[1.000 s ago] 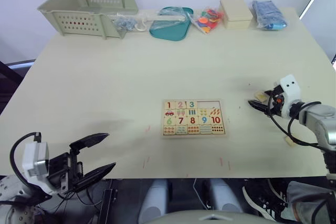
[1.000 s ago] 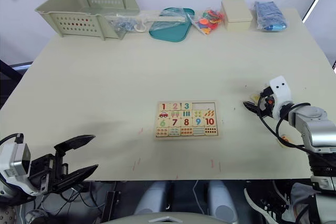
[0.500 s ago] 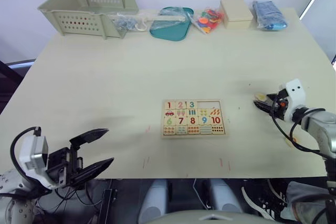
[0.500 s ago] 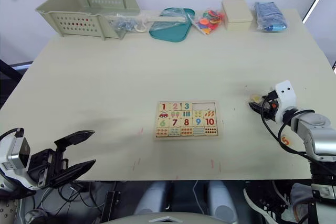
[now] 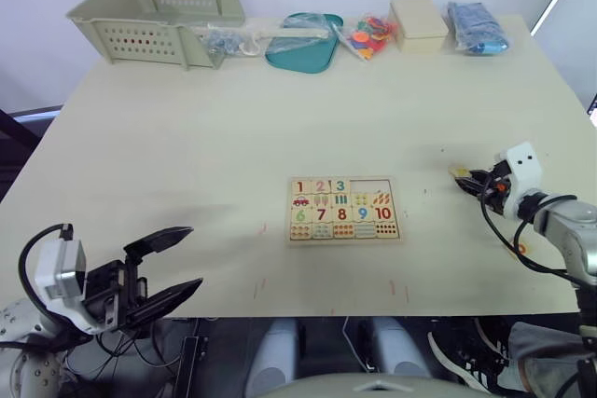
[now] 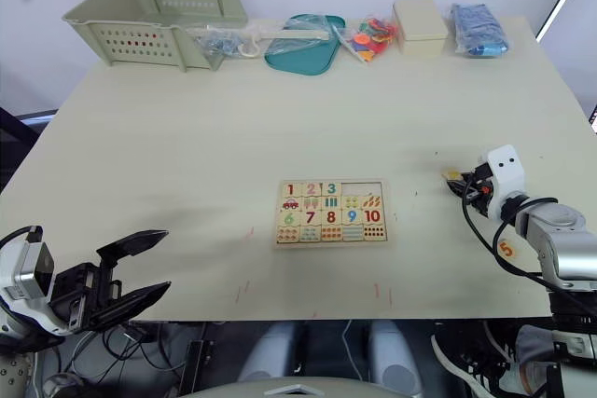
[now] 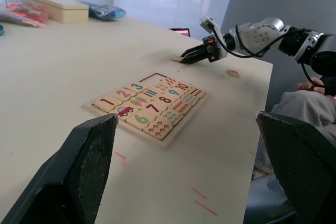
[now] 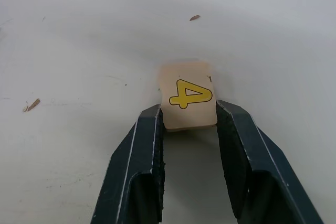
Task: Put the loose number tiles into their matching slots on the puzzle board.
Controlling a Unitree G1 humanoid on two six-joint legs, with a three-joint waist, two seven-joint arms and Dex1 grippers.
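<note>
With its jaws pinching the 4 tile [image 8: 188,96], the right gripper [image 8: 189,116] sits well apart from the puzzle board [image 5: 342,211].

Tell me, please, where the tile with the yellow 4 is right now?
The 4 tile sits between the right hand's fingers, on the table to the right of the puzzle board.

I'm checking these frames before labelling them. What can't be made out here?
- Contents of the green basket: head views, hidden by its walls.
- Digit on the loose tile near the right arm: head views, too small.
- Whether tile 4 is lifted off the table: right wrist view; right end effector clamps it.
</note>
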